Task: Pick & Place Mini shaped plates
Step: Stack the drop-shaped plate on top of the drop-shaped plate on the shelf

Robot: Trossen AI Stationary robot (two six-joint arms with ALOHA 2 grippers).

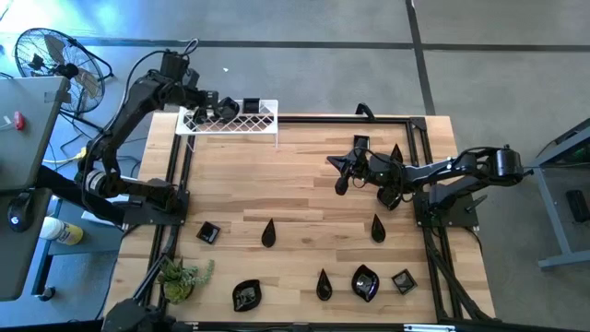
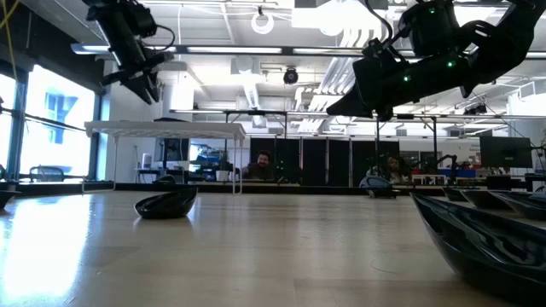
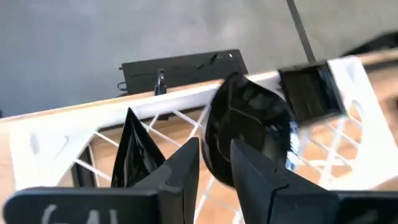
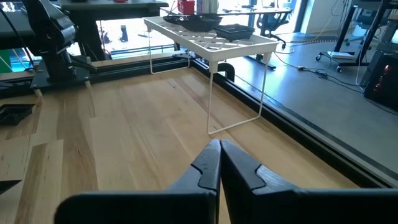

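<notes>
a: on the near half of the table [image 1: 304, 198], what's left?

b: plenty. i count seven or so black plates lying loose: a square one [image 1: 208, 232], two teardrops [image 1: 268, 233] [image 1: 378, 229], and a front row by the small green plant [image 1: 182, 277].

a: and your right claw [image 1: 339, 175]?

b: clenched, holding nothing, hovering mid-table over bare wood.

a: farther back?

b: my left claw [image 3: 214, 163] is over the white wire rack [image 1: 267, 126] at the far left corner, fingers parted, just above a rounded plate [image 3: 252, 127] lying on the rack; whether they touch it i can't tell. two more plates lie there, a pointed one [image 3: 134, 149] and a square one [image 3: 310, 92]. i'd say under halfway.

a: obstacles?

b: the black frame rails [image 1: 341, 118] along the table's edges.
</notes>
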